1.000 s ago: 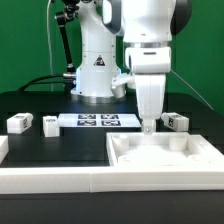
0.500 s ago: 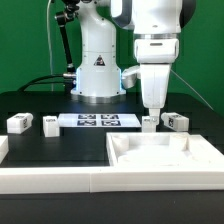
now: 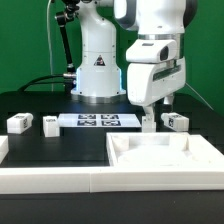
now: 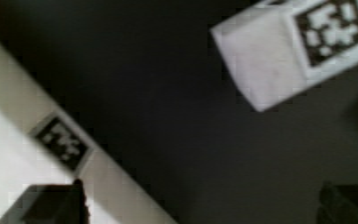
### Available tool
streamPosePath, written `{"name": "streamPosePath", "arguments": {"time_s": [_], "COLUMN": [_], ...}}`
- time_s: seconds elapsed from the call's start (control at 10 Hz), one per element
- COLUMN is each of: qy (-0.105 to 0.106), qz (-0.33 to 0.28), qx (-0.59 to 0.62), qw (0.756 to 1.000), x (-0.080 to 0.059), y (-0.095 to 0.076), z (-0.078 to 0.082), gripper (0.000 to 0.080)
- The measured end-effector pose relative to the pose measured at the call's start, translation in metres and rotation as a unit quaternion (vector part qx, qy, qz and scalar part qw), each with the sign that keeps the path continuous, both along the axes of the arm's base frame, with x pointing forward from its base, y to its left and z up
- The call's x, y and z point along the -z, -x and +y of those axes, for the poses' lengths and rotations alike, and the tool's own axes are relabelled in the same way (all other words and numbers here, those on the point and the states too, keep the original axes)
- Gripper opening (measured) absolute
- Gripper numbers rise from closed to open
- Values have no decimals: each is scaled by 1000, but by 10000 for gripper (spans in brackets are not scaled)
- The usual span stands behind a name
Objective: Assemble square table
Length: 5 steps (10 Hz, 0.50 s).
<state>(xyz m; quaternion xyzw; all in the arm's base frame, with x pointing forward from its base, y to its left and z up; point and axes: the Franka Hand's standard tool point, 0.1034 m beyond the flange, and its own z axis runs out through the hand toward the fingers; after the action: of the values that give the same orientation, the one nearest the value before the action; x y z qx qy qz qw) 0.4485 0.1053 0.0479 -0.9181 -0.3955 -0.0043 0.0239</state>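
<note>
The white, rimmed table top (image 3: 165, 160) lies flat at the exterior view's right. The third leg (image 3: 148, 123) and fourth leg (image 3: 176, 121), small tagged blocks, sit just behind it. The first leg (image 3: 18, 123) and second leg (image 3: 49, 124) sit well to the left.

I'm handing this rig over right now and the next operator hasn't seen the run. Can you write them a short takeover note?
Hand: open, empty, hovering over the third leg in the exterior view.
Table top: lying flat at the front, no leg seen fitted.
Legs: far-left leg and second leg lie on the exterior view's left of the marker board; third leg and far-right leg on its right.
Done: nothing joined.
Left: fit all four legs.
</note>
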Motion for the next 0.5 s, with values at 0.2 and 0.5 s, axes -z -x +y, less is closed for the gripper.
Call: {"name": "streamPosePath", "arguments": {"time_s": [0.2,0.5], "qy": [-3,-9], "qz": [9,17], "qx": [115,204], "qw": [993,979], "x": [1,1], "y": [4,5], "z": [13,15], "gripper": [649,649]}}
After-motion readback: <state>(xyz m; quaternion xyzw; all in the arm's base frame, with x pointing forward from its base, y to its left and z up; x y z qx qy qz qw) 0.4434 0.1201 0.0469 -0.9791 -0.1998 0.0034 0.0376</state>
